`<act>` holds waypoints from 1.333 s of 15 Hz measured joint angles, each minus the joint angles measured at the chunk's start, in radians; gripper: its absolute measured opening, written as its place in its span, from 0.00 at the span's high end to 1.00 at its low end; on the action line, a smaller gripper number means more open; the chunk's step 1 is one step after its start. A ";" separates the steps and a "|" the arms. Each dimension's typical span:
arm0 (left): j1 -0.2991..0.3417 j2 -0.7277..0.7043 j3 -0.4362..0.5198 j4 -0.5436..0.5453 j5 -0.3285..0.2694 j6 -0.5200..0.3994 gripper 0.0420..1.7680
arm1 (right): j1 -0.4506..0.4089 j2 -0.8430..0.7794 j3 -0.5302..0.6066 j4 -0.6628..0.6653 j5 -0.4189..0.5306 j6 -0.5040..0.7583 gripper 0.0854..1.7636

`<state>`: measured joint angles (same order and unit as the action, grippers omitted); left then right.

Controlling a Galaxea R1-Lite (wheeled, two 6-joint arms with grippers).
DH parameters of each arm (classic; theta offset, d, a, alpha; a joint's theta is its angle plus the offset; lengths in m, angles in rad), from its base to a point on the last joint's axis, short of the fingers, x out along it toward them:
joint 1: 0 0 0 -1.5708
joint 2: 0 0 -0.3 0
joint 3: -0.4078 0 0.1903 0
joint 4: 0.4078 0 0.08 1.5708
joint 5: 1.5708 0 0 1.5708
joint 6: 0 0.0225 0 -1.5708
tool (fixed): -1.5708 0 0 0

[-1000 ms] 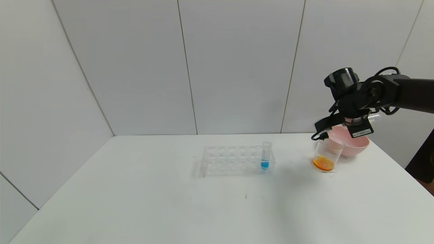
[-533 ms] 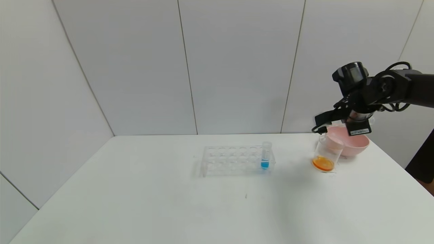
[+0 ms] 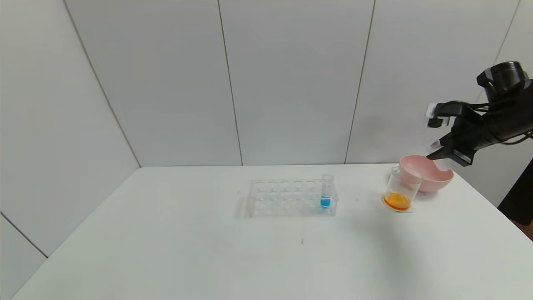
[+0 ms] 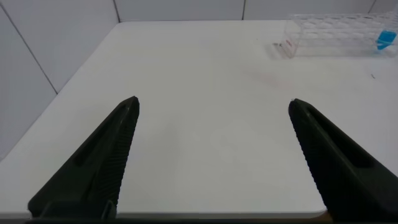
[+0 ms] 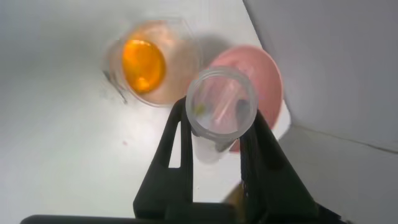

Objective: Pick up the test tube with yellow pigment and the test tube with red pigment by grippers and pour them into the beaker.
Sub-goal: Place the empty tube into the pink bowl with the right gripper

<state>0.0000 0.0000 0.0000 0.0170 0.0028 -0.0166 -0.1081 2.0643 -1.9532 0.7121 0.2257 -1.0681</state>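
- Right gripper [image 3: 442, 153] has swung from above the beaker [image 3: 400, 189] to the head view's right edge, over the pink bowl [image 3: 433, 178].
- It clamps an emptied tube [image 5: 219, 106].
- Beaker holds orange liquid; pouring looks finished.
- Left gripper [image 4: 211, 109] open, idle.

At the right edge of the head view the right gripper [image 3: 437, 143] is matte black, with a rounded glossy cylinder on top, thin black cables looping along the arm, and small white blocks or labels. The left gripper [image 4: 214, 155] shows two tapered black fingers [image 4: 102, 158] with finely ribbed inner faces, in the lower frame.
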 joint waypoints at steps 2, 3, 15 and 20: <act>0.000 0.000 0.000 0.000 0.000 0.000 0.03 | -0.085 -0.036 0.044 -0.005 0.131 0.149 0.76; 0.000 0.000 0.000 0.000 0.000 0.000 0.03 | -0.120 -0.056 0.073 -0.013 0.164 0.216 0.76; 0.000 0.000 0.000 0.000 0.000 0.000 0.03 | -0.155 -0.137 0.626 -0.986 0.031 0.976 0.76; 0.000 0.000 0.000 0.000 0.000 0.000 0.03 | -0.116 -0.067 0.487 -0.821 0.014 0.998 0.76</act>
<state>0.0000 0.0000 0.0000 0.0170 0.0028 -0.0162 -0.2240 1.9974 -1.4664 -0.1089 0.2402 -0.0700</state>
